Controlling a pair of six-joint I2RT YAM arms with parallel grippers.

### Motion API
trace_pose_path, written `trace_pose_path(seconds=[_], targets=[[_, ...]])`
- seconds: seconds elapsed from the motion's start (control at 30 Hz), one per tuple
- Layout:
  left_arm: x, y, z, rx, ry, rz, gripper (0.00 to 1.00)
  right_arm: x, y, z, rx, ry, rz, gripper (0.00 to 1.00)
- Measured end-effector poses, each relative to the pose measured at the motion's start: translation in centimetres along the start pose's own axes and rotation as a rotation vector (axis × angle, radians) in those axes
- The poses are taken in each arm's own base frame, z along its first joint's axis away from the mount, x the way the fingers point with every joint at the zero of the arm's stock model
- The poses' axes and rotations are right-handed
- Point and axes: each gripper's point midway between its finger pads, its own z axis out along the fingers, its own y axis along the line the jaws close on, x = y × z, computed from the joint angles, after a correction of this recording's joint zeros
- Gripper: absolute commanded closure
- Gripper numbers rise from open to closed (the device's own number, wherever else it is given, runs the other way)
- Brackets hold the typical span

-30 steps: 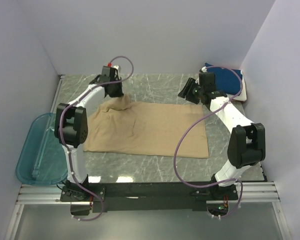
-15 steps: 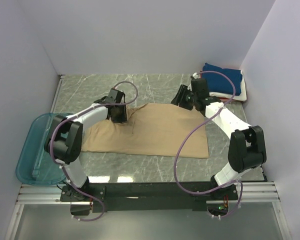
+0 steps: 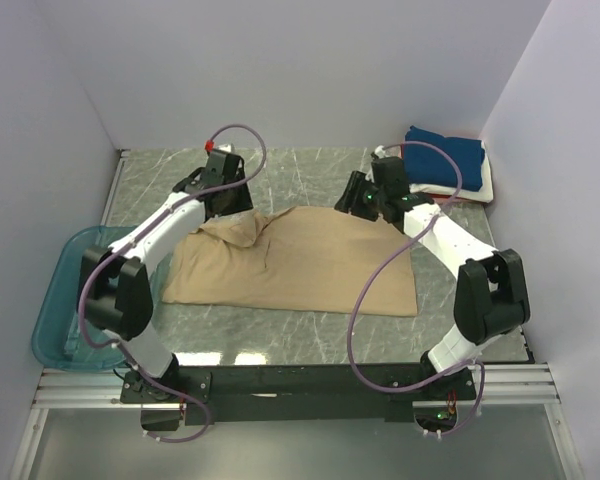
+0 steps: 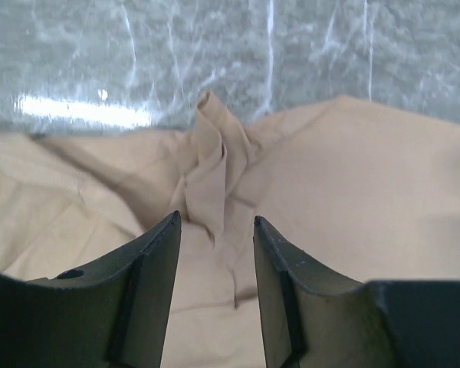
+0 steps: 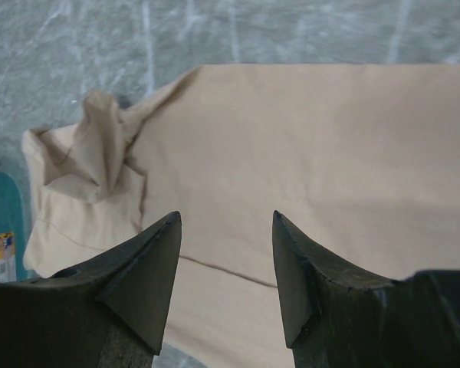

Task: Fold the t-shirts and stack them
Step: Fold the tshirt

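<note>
Left claw (image 4: 216, 221): jaws apart, nothing between them. The plain tan cloth t-shirt (image 4: 353, 192) lies directly under and ahead of it. A raised, pinched ridge of cloth stands just past the tips, in line with the gap, and runs away from the claw toward the shirt's edge. Past that edge is bare grey marble-pattern tabletop (image 4: 291, 54).

Right claw (image 5: 227, 217): jaws also apart and empty, hovering above the same shirt. The cloth fills the area below and ahead of it. It lies flat straight ahead and to the claw's right; the crumpled lump sits ahead-left. A corner of the translucent teal plastic tub (image 5: 0, 207) shows at the far left of this wrist view, beyond the shirt.

Top view: the shirt's long axis runs left–right, roughly along the line joining the two claws. Both claws sit over its far long edge. The left claw is at the bunched left end and the right claw is further along, over the flat part. The right end finishes in a straight edge. Cannot tell which end is the collar.

The navy blue folded shirt (image 3: 445, 155) rests on the white folded shirt (image 3: 480, 182) on the right claw's outer side, apart from the tan shirt.
</note>
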Motion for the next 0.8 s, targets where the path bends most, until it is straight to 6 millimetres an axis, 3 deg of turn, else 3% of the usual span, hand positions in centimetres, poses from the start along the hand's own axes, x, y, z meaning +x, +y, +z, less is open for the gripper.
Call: trace_pose_path(seconds=[0.17,0.27,0.4,0.63,0.8], targets=[[-0.1,-0.2,3.4,-0.048,0.039,0.013,0.54,-0.2,3.5,1.0,-0.053,0.008,-0.047,0.42],[1.4,0.2,6.2,-0.085,0.108,0.032,0.54,0.0,4.9,1.7,-0.075,0.018,-0.069,0.42],[3.6,0.9,8.6,-0.115,0.183,0.062,0.53,0.9,5.3,2.0,-0.077,0.039,-0.081,0.42],[4.6,0.6,9.0,-0.095,0.223,0.065,0.62,1.3,4.8,2.2,-0.063,0.045,-0.086,0.42],[5.2,-0.2,8.6,-0.056,0.242,0.064,0.84,1.8,4.2,2.3,-0.046,0.054,-0.086,0.42]])
